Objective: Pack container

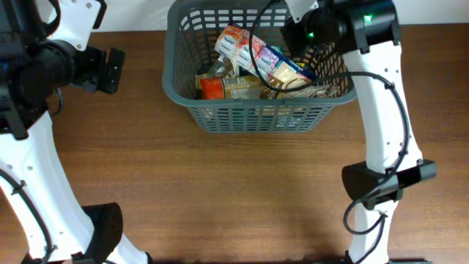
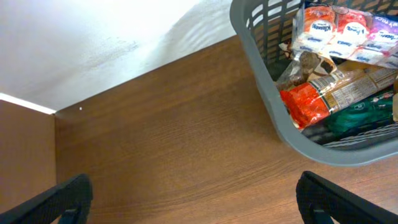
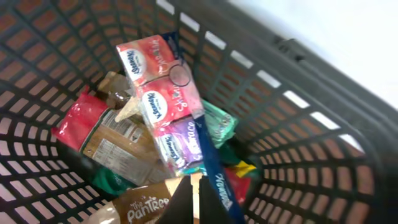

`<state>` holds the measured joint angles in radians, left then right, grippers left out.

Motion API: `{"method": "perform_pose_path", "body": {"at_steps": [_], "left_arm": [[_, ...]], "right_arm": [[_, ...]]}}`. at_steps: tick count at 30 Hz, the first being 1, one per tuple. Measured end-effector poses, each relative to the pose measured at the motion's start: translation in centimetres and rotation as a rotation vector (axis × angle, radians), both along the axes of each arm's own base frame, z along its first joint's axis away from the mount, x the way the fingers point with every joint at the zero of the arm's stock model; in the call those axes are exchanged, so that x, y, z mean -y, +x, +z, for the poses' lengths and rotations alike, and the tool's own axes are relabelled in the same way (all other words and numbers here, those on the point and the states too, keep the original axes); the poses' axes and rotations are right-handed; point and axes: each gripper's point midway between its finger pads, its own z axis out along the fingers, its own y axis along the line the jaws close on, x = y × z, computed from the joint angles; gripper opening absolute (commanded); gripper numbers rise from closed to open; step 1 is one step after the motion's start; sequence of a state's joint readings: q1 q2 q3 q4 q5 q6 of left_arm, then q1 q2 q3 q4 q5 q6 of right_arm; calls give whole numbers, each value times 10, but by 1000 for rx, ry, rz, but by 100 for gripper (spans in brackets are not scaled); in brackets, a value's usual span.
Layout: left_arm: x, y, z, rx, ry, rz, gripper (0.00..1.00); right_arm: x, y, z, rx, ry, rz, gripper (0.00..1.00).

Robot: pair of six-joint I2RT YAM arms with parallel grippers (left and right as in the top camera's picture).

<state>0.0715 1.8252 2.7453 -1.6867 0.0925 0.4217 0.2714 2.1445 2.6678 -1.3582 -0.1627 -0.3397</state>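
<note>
The dark grey slotted basket (image 1: 256, 115) stands at the table's back centre; it also shows in the left wrist view (image 2: 261, 70) and the right wrist view (image 3: 298, 124). It holds several snack packs: pink tissue packs (image 1: 238, 45) (image 3: 158, 93), an orange pack (image 1: 211, 86) (image 2: 305, 102) and a brown pack (image 3: 140, 208). My right gripper (image 3: 196, 183) (image 1: 302, 45) is above the basket at its right side, shut and empty. My left gripper (image 2: 194, 186) (image 1: 110, 70) is open and empty, above the table left of the basket.
The white wall (image 2: 93, 37) runs behind the table's back edge. Brown wooden tabletop (image 1: 234, 191) spreads in front of the basket. The right arm's base clamp (image 1: 385, 180) sits at the front right, the left arm's base (image 1: 102, 231) at the front left.
</note>
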Motion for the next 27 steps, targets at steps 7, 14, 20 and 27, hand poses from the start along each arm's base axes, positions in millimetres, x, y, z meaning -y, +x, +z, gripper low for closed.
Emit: {"method": "perform_pose_path", "body": {"at_steps": [7, 14, 20, 27], "left_arm": [[0, 0, 0, 0, 0, 0, 99], [0, 0, 0, 0, 0, 0, 99], [0, 0, 0, 0, 0, 0, 99], [0, 0, 0, 0, 0, 0, 99]], "right_arm": [[27, -44, 59, 86, -17, -84, 33], [64, -133, 170, 362, 48, -158, 99], [103, -223, 231, 567, 81, -228, 99], [119, -264, 242, 620, 89, -252, 99]]}}
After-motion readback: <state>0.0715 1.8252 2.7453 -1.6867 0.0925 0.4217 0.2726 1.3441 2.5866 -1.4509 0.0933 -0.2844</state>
